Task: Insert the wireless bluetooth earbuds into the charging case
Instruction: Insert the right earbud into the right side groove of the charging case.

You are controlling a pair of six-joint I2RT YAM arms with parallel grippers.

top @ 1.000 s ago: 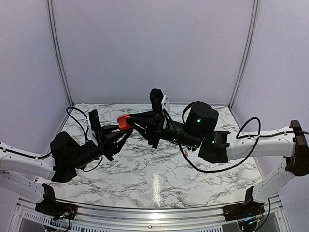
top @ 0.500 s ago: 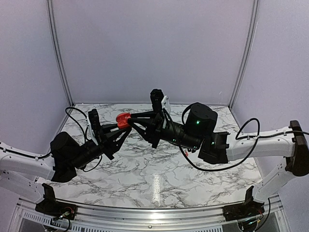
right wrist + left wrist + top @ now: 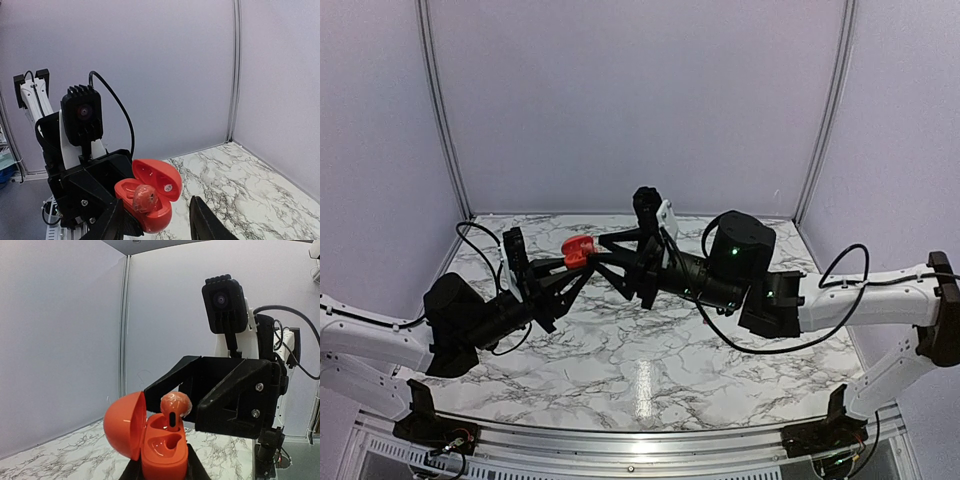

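Observation:
The charging case (image 3: pixel 162 450) is red, its lid (image 3: pixel 122 425) swung open to the left, and it is held up above the table. My left gripper (image 3: pixel 162 473) is shut on its lower body. One red earbud (image 3: pixel 175 405) stands stem-down in the far socket, with its round head sticking up. The near socket is bare. In the right wrist view the earbud (image 3: pixel 145 197) sits in the case (image 3: pixel 157 222) between the parted fingers of my right gripper (image 3: pixel 157 225), which is open and not touching it. From above, both grippers meet at the case (image 3: pixel 577 251).
The marbled table (image 3: pixel 650 350) lies below both raised arms. White walls enclose the back and sides, with a corner post (image 3: pixel 235 70) at the right. The left wrist camera (image 3: pixel 82 122) faces my right gripper at close range.
My right gripper has opened off the earbud, leaving it standing in the case, and the right arm has drawn back slightly to the right. The left arm has held still.

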